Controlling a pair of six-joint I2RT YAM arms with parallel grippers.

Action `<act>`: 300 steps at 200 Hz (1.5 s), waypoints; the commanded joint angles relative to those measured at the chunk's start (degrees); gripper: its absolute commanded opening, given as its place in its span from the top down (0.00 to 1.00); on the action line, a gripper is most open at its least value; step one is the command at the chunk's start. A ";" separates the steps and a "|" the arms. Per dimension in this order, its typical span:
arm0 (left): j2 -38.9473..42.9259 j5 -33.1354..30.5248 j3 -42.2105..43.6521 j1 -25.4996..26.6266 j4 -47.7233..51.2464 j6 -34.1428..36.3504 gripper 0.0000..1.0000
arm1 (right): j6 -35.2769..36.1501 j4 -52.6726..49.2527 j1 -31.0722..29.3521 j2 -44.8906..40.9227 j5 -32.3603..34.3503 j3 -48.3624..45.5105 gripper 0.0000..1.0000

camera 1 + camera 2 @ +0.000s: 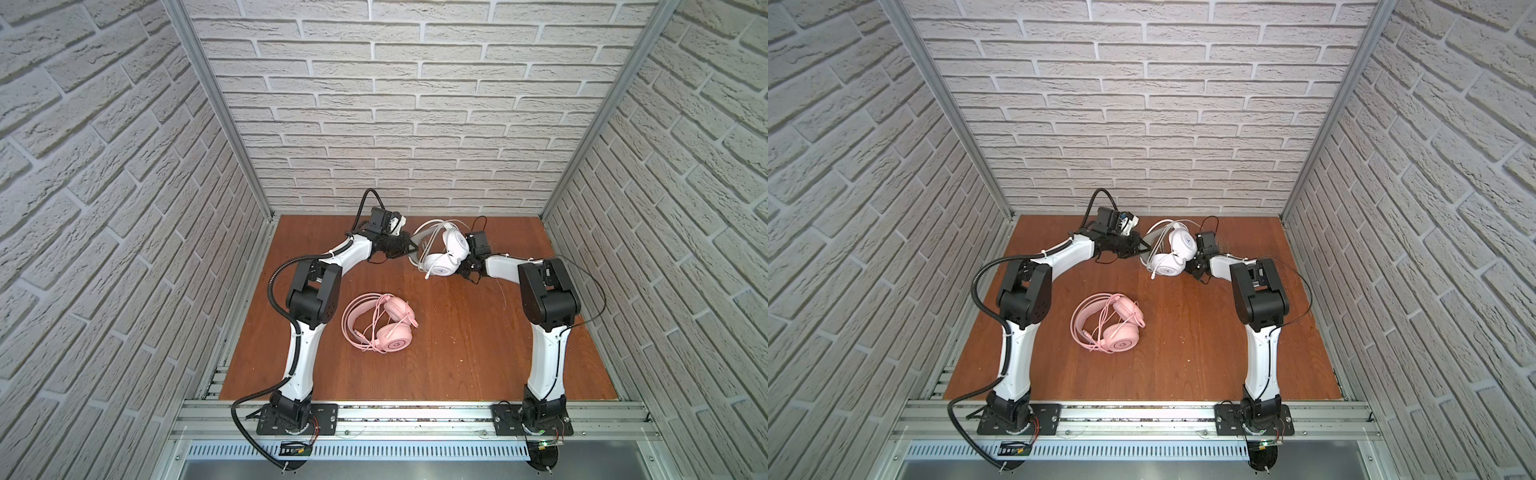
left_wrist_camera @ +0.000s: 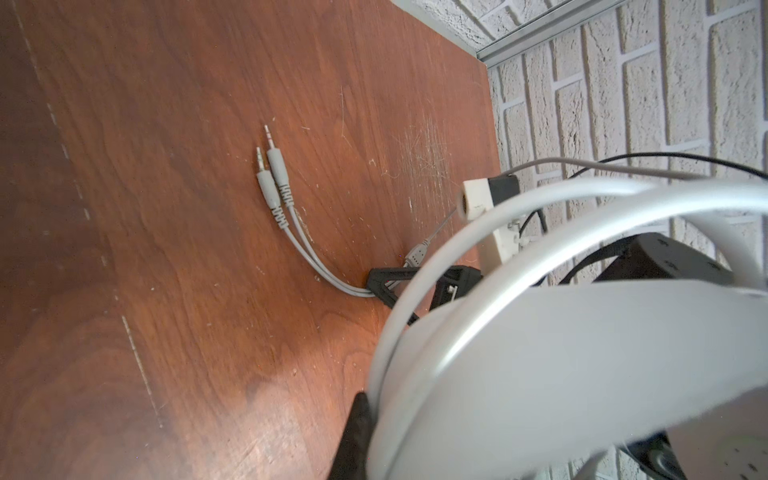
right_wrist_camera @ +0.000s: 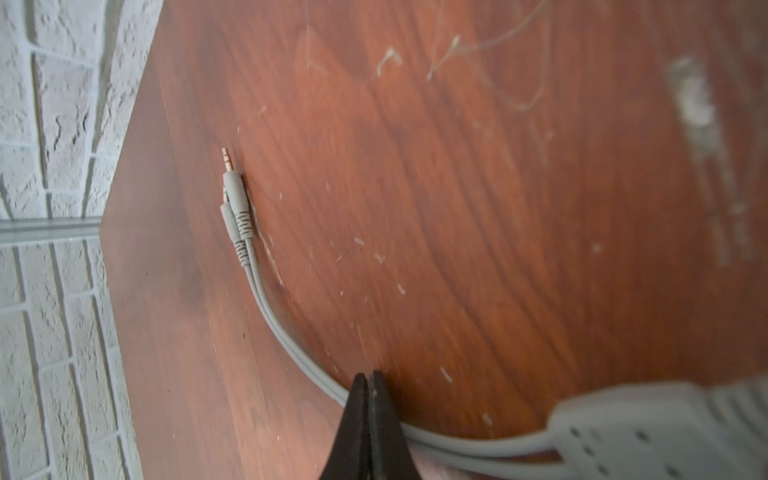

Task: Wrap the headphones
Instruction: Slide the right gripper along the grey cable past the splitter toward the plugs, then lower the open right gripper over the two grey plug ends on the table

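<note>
The white headphones (image 1: 441,254) sit at the back of the wooden table (image 1: 457,353) between both arms, their cord looped round the band. My left gripper (image 1: 410,247) is shut on their headband (image 2: 540,249); in the left wrist view only one black finger (image 2: 356,436) shows, pressed against the band. From the other side my right gripper (image 3: 369,379) is shut on the grey cord (image 3: 291,345), whose two jack plugs (image 3: 235,199) lie on the wood. The pink headphones (image 1: 384,324) lie untouched at the table's middle left, cord bundled over them.
Brick-patterned walls (image 1: 395,124) enclose the table on three sides, close behind the white headphones. Both arm bases stand on the metal rail (image 1: 415,419) along the front edge. Bare wood (image 1: 469,340) lies to the right of the pink headphones.
</note>
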State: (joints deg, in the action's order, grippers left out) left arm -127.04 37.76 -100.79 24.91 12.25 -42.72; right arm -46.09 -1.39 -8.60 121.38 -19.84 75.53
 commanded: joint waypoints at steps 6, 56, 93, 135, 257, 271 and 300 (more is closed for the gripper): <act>1.81 1.67 -0.21 -0.82 -4.40 -1.13 1.00 | 8.19 -12.66 0.59 -1.69 -1.40 -1.87 0.95; 1.72 1.42 0.02 -1.31 -4.51 -1.49 1.00 | 23.49 -28.88 1.55 -3.76 0.31 1.14 0.95; 1.85 1.24 0.18 -1.55 -4.43 -1.59 1.00 | 33.46 -39.77 2.96 -3.93 3.18 2.81 0.95; 1.57 1.02 0.02 -1.62 -4.25 -1.95 1.00 | 40.58 -46.64 3.33 -4.46 8.76 4.36 0.95; 0.53 0.37 -0.39 -1.86 -3.46 -2.36 1.00 | 48.12 -51.34 4.29 -7.45 16.60 9.10 0.93; 0.23 0.61 -0.51 -1.70 -3.46 -2.56 1.00 | 46.41 -49.79 4.04 -7.67 11.71 8.77 0.90; 0.01 1.09 -0.55 -1.43 -3.64 -2.64 1.00 | 41.82 -45.91 3.77 -12.43 6.84 6.81 0.80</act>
State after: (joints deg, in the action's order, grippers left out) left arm -127.04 36.42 -100.79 23.46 12.01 -44.05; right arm -0.12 -50.68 -4.40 115.20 -6.63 83.15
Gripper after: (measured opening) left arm 0.086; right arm 0.167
